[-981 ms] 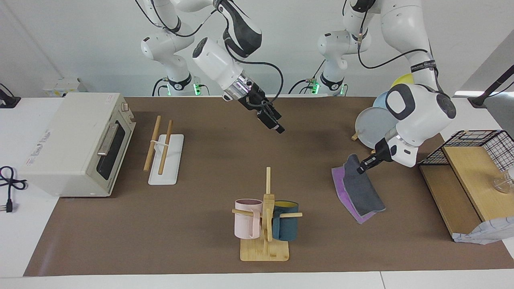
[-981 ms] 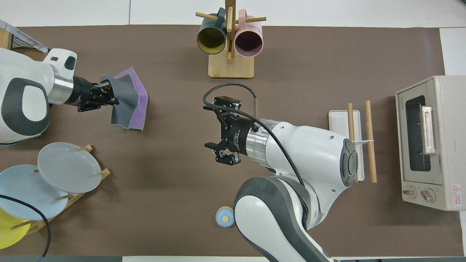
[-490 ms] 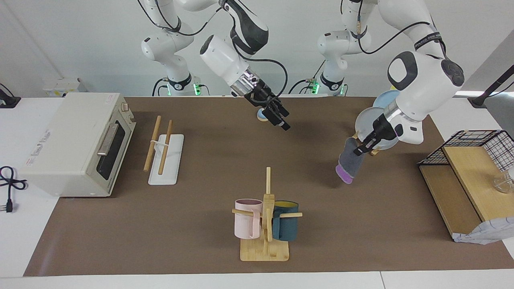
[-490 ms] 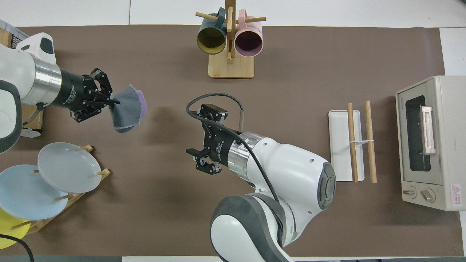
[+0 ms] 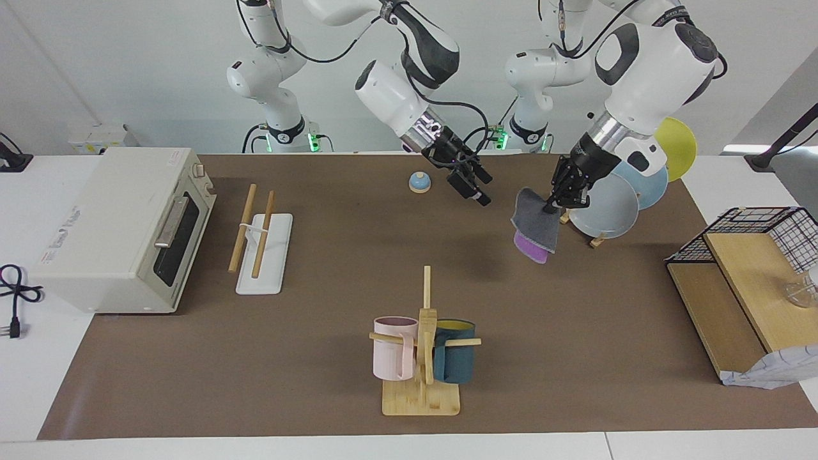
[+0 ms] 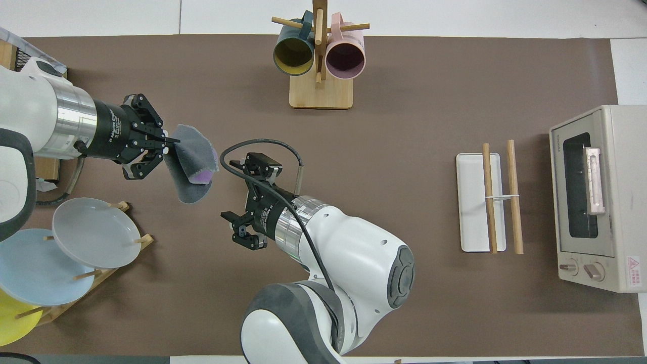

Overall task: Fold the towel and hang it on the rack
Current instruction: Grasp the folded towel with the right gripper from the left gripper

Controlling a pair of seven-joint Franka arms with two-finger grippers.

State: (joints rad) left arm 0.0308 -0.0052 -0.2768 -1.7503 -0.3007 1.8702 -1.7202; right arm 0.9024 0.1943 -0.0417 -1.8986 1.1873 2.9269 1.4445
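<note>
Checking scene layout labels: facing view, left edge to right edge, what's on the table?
Beige toaster oven → two-rod wooden rack on white base → small blue bell → purple-and-grey towel hanging from the left gripper → black wire basket.

Both grippers (image 5: 555, 203) (image 5: 474, 186) aloft over mid-table.

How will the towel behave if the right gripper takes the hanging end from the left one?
Probably floppy: the towel droops in loose folds from the left gripper, pinched at one edge. Likely light, hanging clear of the table. The free end may swing or unfold as the open right gripper closes in.
</note>
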